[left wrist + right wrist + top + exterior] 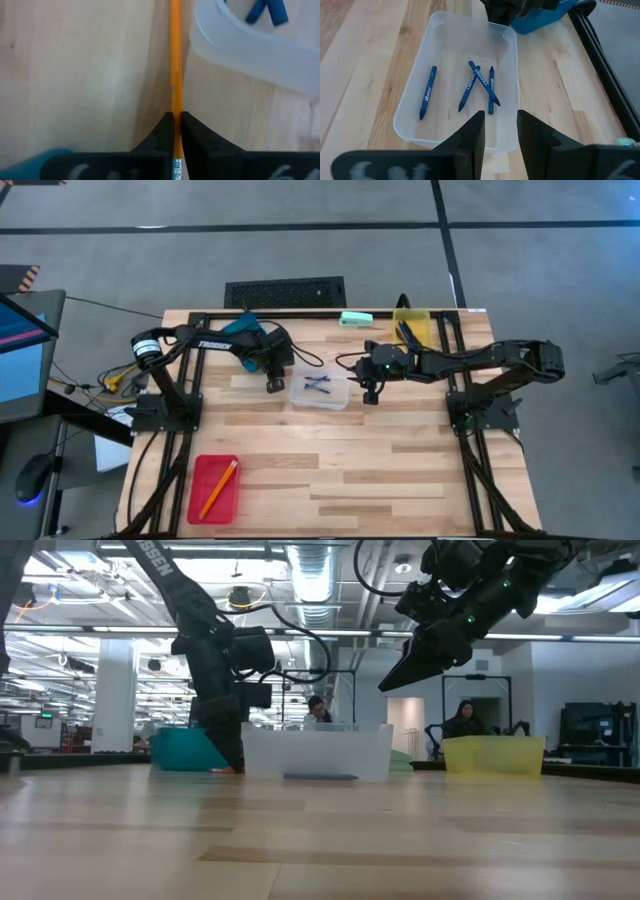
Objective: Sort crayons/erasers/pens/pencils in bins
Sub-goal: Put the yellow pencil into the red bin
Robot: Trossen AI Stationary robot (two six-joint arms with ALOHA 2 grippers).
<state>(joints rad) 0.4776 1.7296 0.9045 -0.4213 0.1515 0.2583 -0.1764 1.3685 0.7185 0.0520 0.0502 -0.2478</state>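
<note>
An orange pencil (175, 55) lies on the wood beside the clear bin (320, 393). My left gripper (175, 125) is down at the table at the clear bin's left end (272, 383) and is shut on this pencil. My right gripper (498, 131) hangs open above the clear bin's right end (371, 393), raised clear of it in the low view (395, 680). Several blue crayons (479, 86) lie flat in the clear bin. A second orange pencil (218, 486) lies in the red bin (200, 502). No erasers show. My left gripper pinches the pencil between its two fingertips (162, 129), close to the metal band at its eraser end (176, 167). The fingers come from above, pointing down (230, 755). The pencil's long free part (175, 75) runs out ahead of them along the tabletop.
The yellow bin (412, 326) stands at the far right and holds dark sticks. The blue bin (243, 328) sits at the far edge under my left arm. A flat mint-green object (355, 318) lies between them. People sit in the room behind (465, 720).
</note>
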